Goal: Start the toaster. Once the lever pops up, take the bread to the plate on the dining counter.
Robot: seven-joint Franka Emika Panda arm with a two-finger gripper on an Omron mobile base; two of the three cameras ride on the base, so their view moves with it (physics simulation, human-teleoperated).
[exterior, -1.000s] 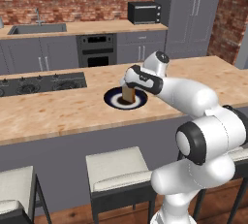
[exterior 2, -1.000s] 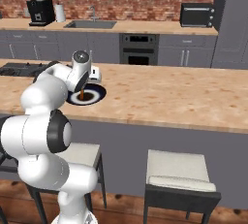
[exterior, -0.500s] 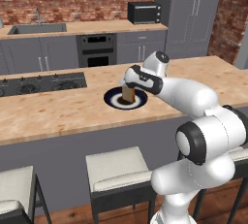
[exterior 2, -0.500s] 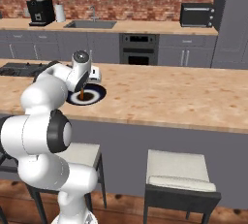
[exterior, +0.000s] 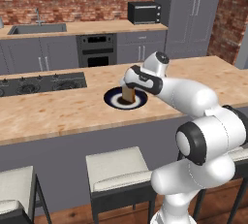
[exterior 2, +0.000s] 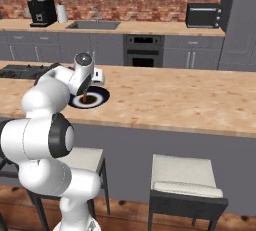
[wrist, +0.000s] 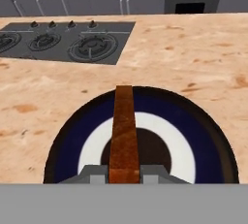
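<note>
My gripper (exterior: 128, 90) is shut on the bread (exterior: 128, 94), a tan-brown slice held upright on its edge. The slice hangs over the middle of the plate (exterior: 110, 100), which has a navy-black rim and lies on the dining counter (exterior: 58, 111). From the right, the bread (exterior 2: 85, 97) reaches down to the plate (exterior 2: 103, 95) below my gripper (exterior 2: 85, 92). In the hand view the bread (wrist: 124, 136) runs edge-on from my gripper (wrist: 124, 173) across the plate (wrist: 68, 140). I cannot tell if its lower edge touches the plate.
A black cooktop (exterior: 43, 81) is set into the dining counter left of the plate, also in the hand view (wrist: 63, 41). Stools (exterior: 118, 167) stand below the counter's near edge. A microwave (exterior: 144, 12) sits on the far back counter.
</note>
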